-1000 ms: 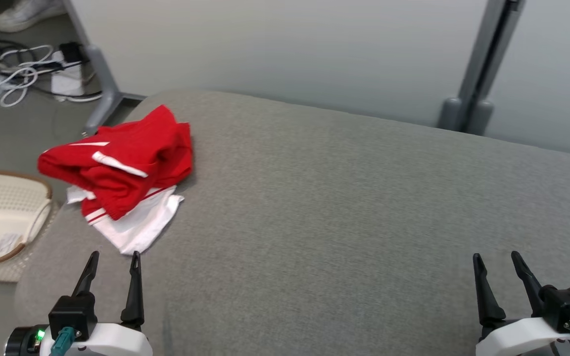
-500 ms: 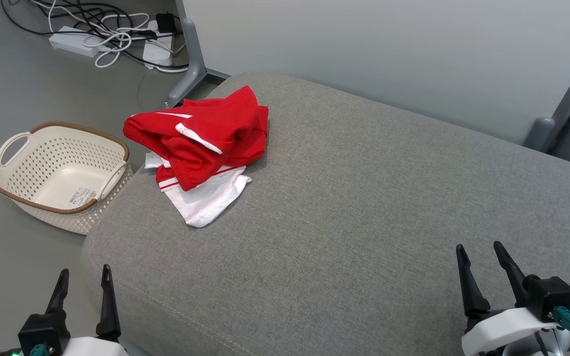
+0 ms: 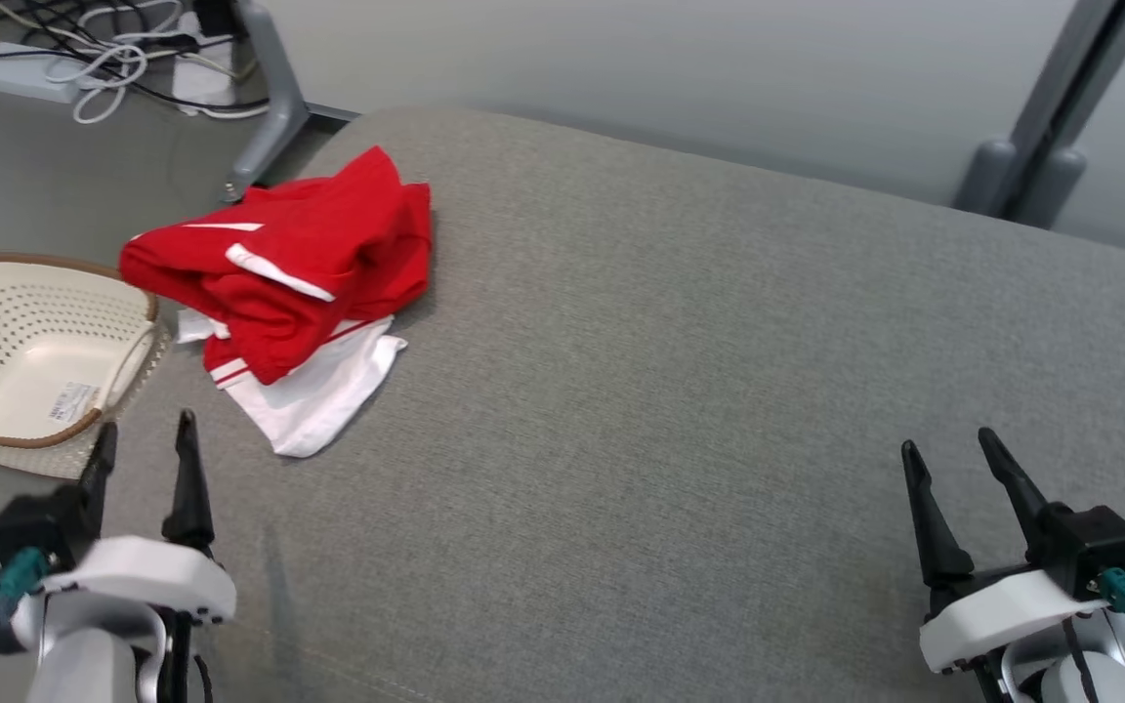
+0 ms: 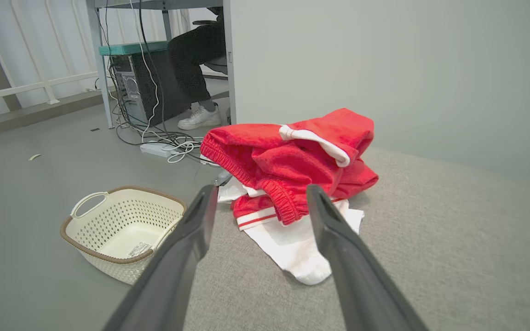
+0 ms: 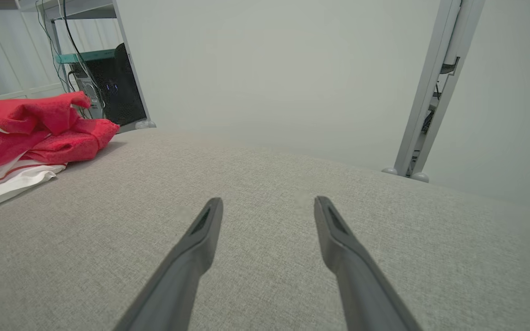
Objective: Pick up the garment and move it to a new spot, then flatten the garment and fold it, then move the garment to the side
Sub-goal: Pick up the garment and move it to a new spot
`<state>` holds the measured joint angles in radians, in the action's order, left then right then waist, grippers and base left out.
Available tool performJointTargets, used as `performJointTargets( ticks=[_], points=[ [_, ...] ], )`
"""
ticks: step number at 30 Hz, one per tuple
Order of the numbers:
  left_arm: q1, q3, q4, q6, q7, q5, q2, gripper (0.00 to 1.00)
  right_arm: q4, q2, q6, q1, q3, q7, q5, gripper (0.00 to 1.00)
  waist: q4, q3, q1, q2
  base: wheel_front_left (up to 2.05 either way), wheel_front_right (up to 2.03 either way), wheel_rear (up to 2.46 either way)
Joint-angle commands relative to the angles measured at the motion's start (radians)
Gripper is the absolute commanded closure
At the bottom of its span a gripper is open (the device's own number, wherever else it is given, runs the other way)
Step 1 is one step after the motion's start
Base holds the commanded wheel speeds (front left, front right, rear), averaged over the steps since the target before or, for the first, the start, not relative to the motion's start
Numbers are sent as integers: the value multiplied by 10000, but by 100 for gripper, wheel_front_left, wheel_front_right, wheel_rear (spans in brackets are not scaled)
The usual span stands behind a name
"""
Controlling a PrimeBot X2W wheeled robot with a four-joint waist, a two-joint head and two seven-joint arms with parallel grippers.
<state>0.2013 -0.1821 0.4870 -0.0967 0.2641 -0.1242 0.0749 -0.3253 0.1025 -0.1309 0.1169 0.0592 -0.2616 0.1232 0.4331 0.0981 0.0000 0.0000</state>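
Garment (image 3: pixel 299 283) is seen bunched up near the left edge of the sofa (image 3: pixel 670 391), while fingers of left gripper (image 3: pixel 147 423) and right gripper (image 3: pixel 948 439) are held open, nothing gripped.

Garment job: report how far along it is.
Nothing looks done: the garment lies crumpled at the left end of the grey cushion. In hand: nothing is held; the left gripper is open, near it, and the right gripper is open, far off. Left: pick up, move, flatten, fold, set aside.

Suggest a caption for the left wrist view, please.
Open left hand faces crumpled red-and-white garment on grey cushion, basket nearby.
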Motion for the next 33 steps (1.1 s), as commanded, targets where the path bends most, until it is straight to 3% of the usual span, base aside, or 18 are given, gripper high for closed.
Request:
performJointTargets(
  ticks=[1,5,13,17,24,25,26,29,33],
  points=[
    [589,-102,206,-64,7,-92,176,0,120,167,3,248,101,-50,27,0,-821,739,0,0,0,0,0],
    [1884,-131,997,-186,5,-124,617,0,336,449,3,514,383,-50,14,0,-1455,1307,0,0,0,0,0],
    [4637,-187,3952,-288,-97,-500,1643,0,816,703,3,1250,786,-51,164,0,-2475,2384,0,0,0,0,0],
    [5394,-170,5330,-11,-495,-467,1988,0,948,650,3,1504,934,-51,180,0,-2785,2660,0,0,0,0,0],
    [6050,22,6567,401,-653,-316,2194,0,979,634,3,1632,881,-51,200,0,-2955,2777,0,0,0,0,0],
    [6092,46,6681,433,-614,-301,2197,21,961,620,3,1626,863,-51,196,0,-2977,2753,0,0,0,0,0],
    [6140,12,6799,517,-577,-343,2227,100,936,592,3,1607,837,-51,201,0,-3001,2715,0,0,0,0,0],
    [6192,57,7084,636,-485,-345,2273,100,847,495,3,1450,774,-51,244,0,-3080,2464,0,0,0,0,0],
    [6326,231,6978,423,-215,-263,2345,100,757,381,3,1240,685,-51,280,0,-3161,2061,0,0,0,0,0]
  ],
)
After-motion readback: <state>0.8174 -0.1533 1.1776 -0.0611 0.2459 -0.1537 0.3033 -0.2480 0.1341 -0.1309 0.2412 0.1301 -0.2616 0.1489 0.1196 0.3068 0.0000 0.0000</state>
